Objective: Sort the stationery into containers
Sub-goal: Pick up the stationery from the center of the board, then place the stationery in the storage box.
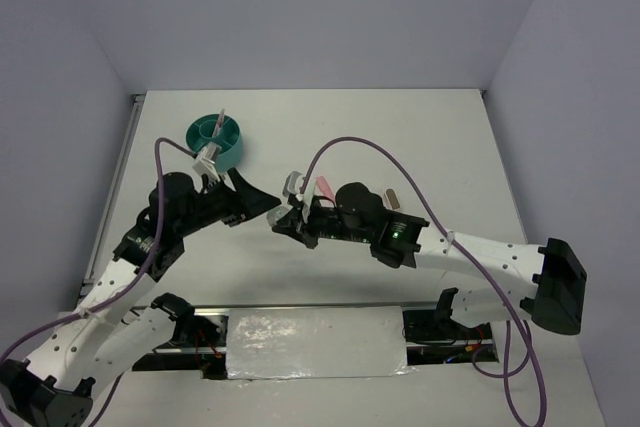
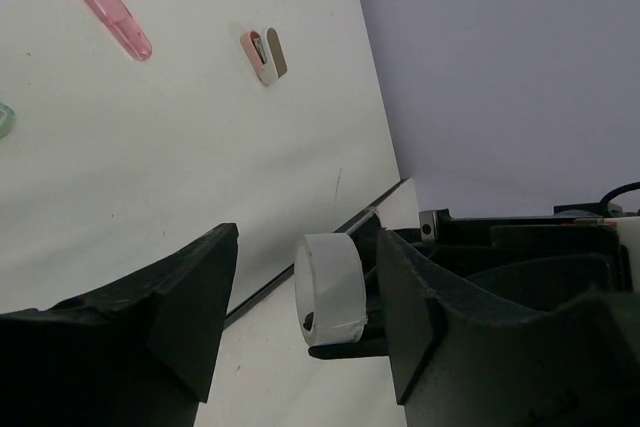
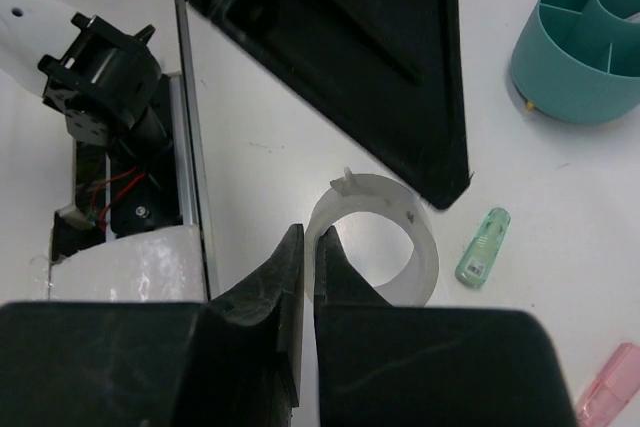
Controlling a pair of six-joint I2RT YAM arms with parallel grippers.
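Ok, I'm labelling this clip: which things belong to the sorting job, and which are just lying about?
Job: teal organizer, tape ring pinched by the right gripper, mint-green piece, pink stick, pink-and-white block.
Lying about: purple cables, white wrapped block at the near edge.

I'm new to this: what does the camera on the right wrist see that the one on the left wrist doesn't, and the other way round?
Only the right wrist view shows the teal organizer, with its compartments around a centre cup. Only the left wrist view shows a small pink, white and brown piece. Both show the white tape ring, pinched at its wall by the right gripper, and a mint-green piece. Both also show a pink piece, probably the same one.
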